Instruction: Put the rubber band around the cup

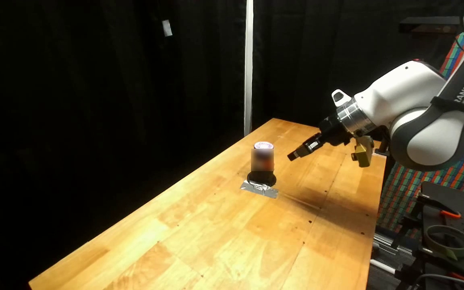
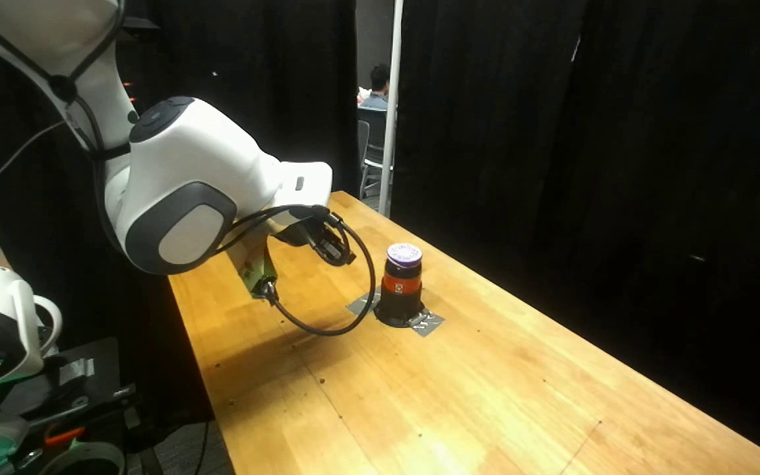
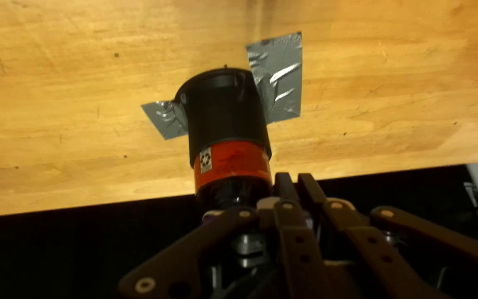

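Observation:
The cup is a dark cylinder with an orange-red label and a white and purple top. It stands upright in a black round base taped to the table, and shows in both exterior views (image 1: pixel 262 162) (image 2: pixel 402 284) and in the wrist view (image 3: pixel 232 164). The rubber band does not show. My gripper (image 1: pixel 291 157) points down at a slant beside the cup's upper part, apart from it; it also shows in an exterior view (image 2: pixel 342 254). In the wrist view its fingertips (image 3: pixel 295 178) are close together with a narrow gap, right of the cup. I see nothing between them.
Silver tape (image 1: pixel 259 189) (image 3: pixel 278 79) holds the black base (image 2: pixel 398 309) to the wooden table (image 1: pixel 216 241). A black cable loop (image 2: pixel 334 333) hangs from the wrist. A white pole (image 2: pixel 390 112) and black curtains stand behind. A cart with a tape roll (image 1: pixel 448 237) is beside the table.

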You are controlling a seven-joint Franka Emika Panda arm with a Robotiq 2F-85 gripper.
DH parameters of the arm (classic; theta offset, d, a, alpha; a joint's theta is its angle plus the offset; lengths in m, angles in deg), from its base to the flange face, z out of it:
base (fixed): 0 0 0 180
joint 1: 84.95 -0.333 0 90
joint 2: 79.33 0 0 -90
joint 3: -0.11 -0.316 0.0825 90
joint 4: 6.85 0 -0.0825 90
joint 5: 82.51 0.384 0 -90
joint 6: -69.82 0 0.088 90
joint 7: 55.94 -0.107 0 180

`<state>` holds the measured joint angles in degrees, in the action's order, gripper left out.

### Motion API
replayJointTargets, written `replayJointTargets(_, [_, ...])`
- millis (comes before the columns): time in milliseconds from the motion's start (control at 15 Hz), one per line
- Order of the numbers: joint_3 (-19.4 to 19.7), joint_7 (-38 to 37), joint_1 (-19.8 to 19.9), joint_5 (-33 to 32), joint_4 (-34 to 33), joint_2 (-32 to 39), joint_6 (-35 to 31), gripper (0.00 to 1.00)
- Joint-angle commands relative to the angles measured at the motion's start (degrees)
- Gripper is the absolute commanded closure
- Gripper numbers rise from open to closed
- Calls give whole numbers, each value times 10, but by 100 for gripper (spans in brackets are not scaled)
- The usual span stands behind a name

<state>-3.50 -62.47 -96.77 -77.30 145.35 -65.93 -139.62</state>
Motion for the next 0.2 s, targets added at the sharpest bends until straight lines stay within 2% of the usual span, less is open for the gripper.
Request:
replayJointTargets(0, [-16,4,15,1,0,0,9,84])
replayJointTargets(133, [-16,4,17,1,0,0,9,67])
